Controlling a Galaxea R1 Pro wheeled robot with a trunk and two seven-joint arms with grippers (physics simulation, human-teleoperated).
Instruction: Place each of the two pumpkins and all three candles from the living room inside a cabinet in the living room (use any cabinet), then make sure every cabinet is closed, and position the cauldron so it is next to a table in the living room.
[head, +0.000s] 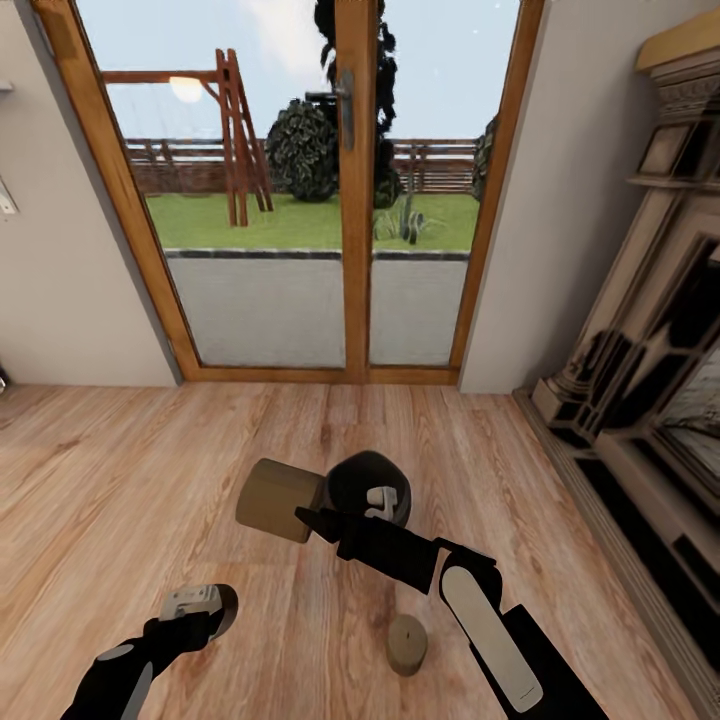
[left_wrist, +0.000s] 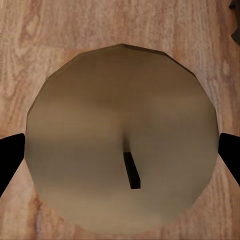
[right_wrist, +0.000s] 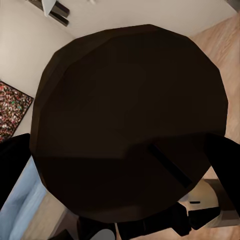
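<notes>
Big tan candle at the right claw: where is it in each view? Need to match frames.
Head: candle left of centre, at the right claw.
Right wrist: its shadowed end, centre.
Left wrist: a tan candle top, centre; cannot tell if it is the same one.
Shared landmark: wood floor.

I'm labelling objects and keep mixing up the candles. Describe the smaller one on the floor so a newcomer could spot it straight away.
Start at the glass patio doors and come down the wooden floor towards the robot. Just in front of its right arm stands a short tan candle, upright. Its neighbour is bigger, lies tipped beside the black cauldron.
</notes>
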